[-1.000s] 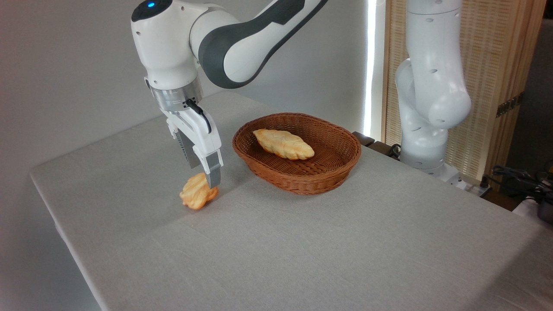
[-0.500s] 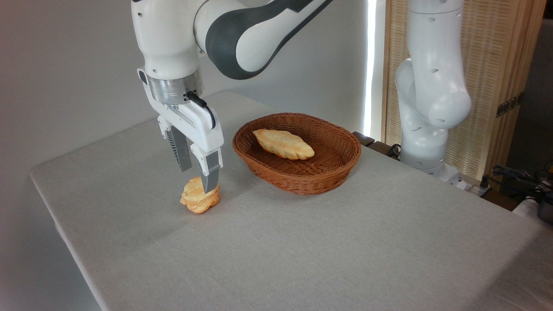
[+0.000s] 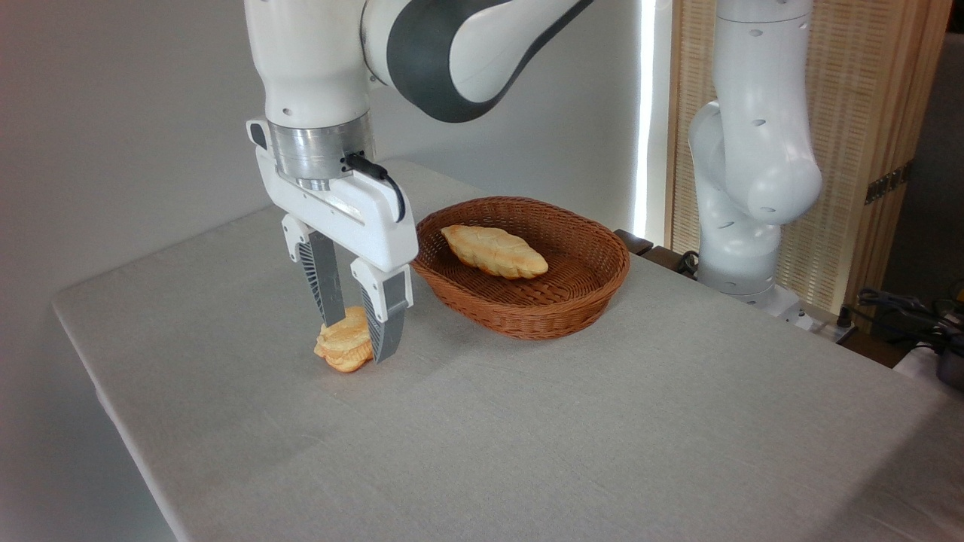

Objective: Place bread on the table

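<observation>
Bread (image 3: 345, 348) lies on the table (image 3: 527, 421), towards its left side, a small golden-orange bun with a paler top, resting flat on the light grey cloth. My gripper (image 3: 360, 335) hangs straight down over it with the fingers parted: one finger stands at the bun's back left, the other in front of its right edge and hiding that side. The gap between them is a little wider than the bun, and I cannot tell whether either pad touches it. My fingertips are still well above the cloth.

To the right, near the bun but apart from it, sits a brown oval wicker basket (image 3: 527, 309). A longer pale-golden loaf (image 3: 493, 251) lies inside it, slanted across the bottom. Behind the basket, at the far right edge of the table, stands the white base of my arm (image 3: 753, 165).
</observation>
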